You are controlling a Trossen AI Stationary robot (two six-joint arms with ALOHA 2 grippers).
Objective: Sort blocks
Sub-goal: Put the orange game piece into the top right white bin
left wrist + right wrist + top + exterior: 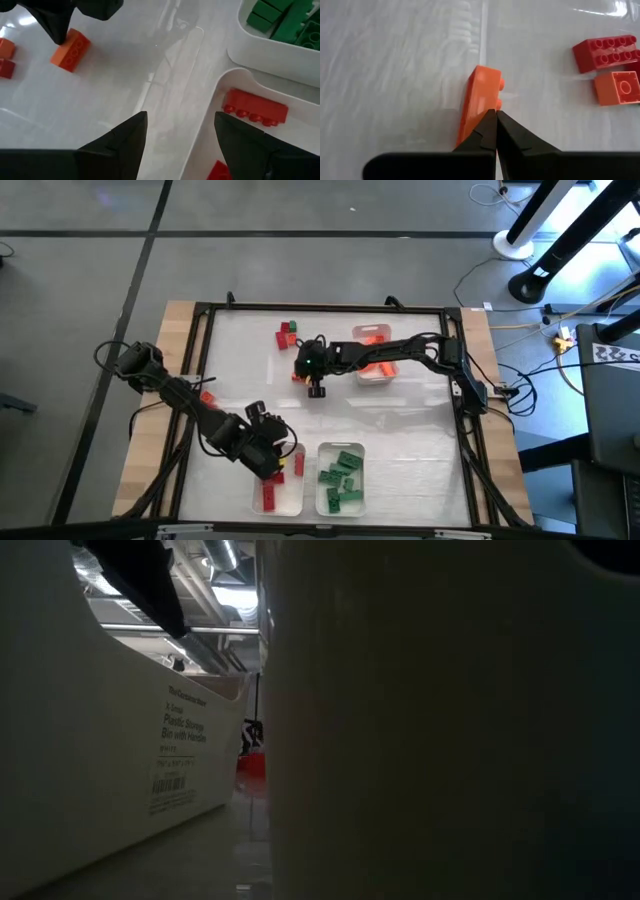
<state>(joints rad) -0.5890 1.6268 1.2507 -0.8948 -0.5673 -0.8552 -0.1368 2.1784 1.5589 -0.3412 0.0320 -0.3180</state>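
While the left arm reaches in over the table from its left side, we find its left gripper (180, 145) above the rim of the tray of red bricks (293, 502), with its two fingers spread apart and nothing between them. In the left wrist view we see a long red brick (256, 107) lying inside that tray, and the tray of green bricks (341, 478) just beside it. The right arm reaches in from the right side of the table towards the middle, and we find its right gripper (496, 131) pressed together, tips touching, against the side of an orange brick (479, 102) that rests on the white table surface (400, 430). In the right wrist view we cannot confirm that the brick is clamped; the closed tips sit at its edge. Near it lie a red studded brick (605, 52) and a small orange single-stud brick (617, 87), touching each other. In the high view we see a third tray (372, 333) with orange contents beyond the right arm, and a small group of loose red and green bricks (286, 333) at the far side of the table. The low view is blocked by tray walls.
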